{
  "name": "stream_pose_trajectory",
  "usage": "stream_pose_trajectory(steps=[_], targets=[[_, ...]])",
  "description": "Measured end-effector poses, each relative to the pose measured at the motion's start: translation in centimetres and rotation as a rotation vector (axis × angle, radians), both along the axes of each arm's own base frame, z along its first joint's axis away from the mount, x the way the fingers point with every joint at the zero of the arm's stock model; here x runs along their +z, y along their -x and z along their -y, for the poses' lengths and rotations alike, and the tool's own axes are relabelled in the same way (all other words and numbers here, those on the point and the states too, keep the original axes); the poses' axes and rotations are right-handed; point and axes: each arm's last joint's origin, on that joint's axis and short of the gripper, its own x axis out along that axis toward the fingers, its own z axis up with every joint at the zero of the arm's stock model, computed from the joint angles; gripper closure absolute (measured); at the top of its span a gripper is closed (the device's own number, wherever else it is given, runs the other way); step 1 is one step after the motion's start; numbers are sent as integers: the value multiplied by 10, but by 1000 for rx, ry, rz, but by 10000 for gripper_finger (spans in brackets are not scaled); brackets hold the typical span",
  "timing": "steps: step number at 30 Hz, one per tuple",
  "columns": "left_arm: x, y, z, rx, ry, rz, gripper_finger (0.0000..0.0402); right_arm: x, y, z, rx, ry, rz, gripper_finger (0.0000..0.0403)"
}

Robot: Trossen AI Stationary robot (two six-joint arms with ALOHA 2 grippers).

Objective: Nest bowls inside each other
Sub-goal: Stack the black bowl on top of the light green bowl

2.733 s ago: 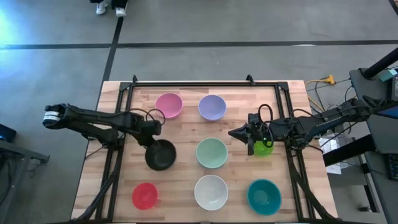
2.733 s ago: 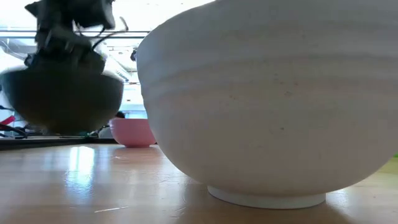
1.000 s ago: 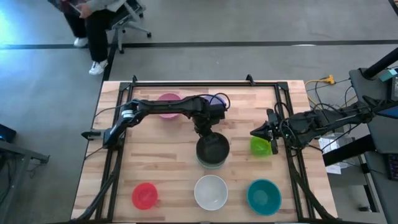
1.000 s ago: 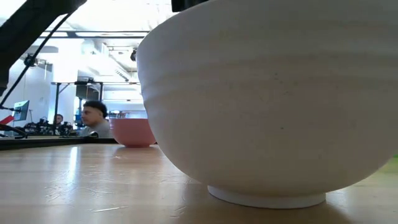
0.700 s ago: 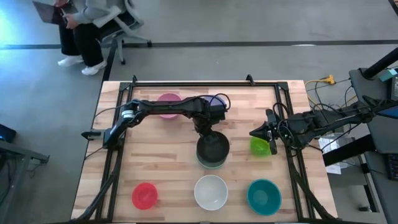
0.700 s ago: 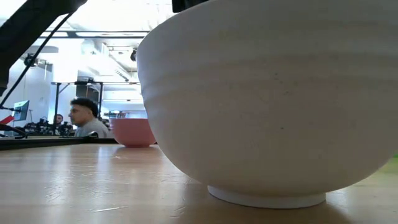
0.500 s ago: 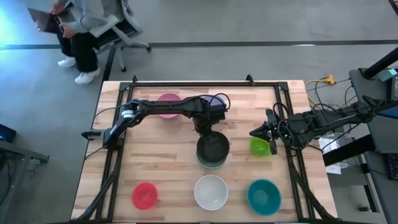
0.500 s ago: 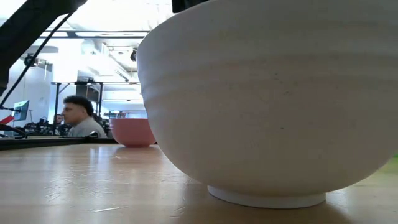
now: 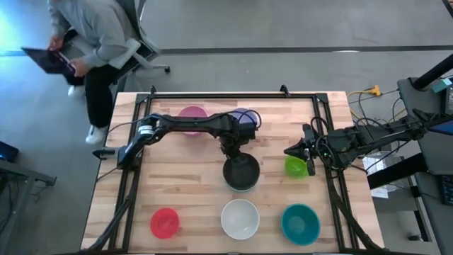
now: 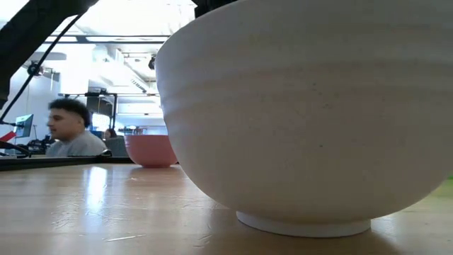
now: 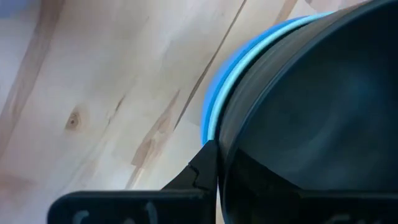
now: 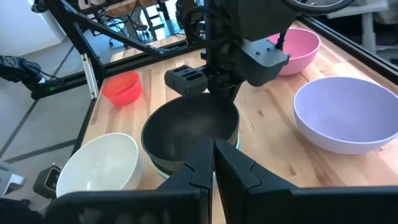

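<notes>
Bowls spread over a wooden counter (image 9: 141,191), seen from above: black bowl (image 9: 241,172) sits at centre, nested in a mint green bowl (image 9: 247,188) whose rim just peeks out beneath. Left gripper (image 9: 232,149) reaches across from the left side & is at the black bowl's far rim, fingers pinching it. Pink bowl (image 9: 190,113) & lavender bowl (image 9: 247,117) lie along the far row, partly under the left arm. Red bowl (image 9: 165,222), white bowl (image 9: 240,218) & teal bowl (image 9: 300,223) line the near row. Right gripper (image 9: 301,157) hangs at the right side, fingers shut above a lime green bowl (image 9: 295,166). A person (image 9: 88,35) sits beyond the counter's far-left corner w/ a laptop.

Low view: white bowl (image 10: 304,113) fills most of the frame; pink bowl (image 10: 151,150) stands far back on the counter (image 10: 92,212); person (image 10: 67,131) visible behind it.

Left wrist view: finger (image 11: 202,174) presses the outer wall of the black bowl (image 11: 311,124); a blue-looking rim edge (image 11: 230,81) shows just outside it.

Right wrist view: black bowl (image 12: 189,134) sits in the mint green bowl (image 12: 163,168), left gripper (image 12: 217,84) on its rim. White bowl (image 12: 102,162), red bowl (image 12: 122,87), lavender bowl (image 12: 348,115) & pink bowl (image 12: 298,50) stand around it. The right fingers are shut.
</notes>
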Motion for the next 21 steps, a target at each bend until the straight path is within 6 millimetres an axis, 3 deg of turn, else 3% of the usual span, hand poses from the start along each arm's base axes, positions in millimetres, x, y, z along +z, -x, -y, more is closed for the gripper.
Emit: stream_pose_trajectory(steps=[11,17,21], targets=[[-14,-2,12,-40,16,12,396,0,0,0,-3,-5,3,394],[-13,0,12,-54,15,4,343,0,0,0,-4,-8,3,394],[-1,5,10,-50,8,18,293,1,0,0,-7,-14,7,394]])
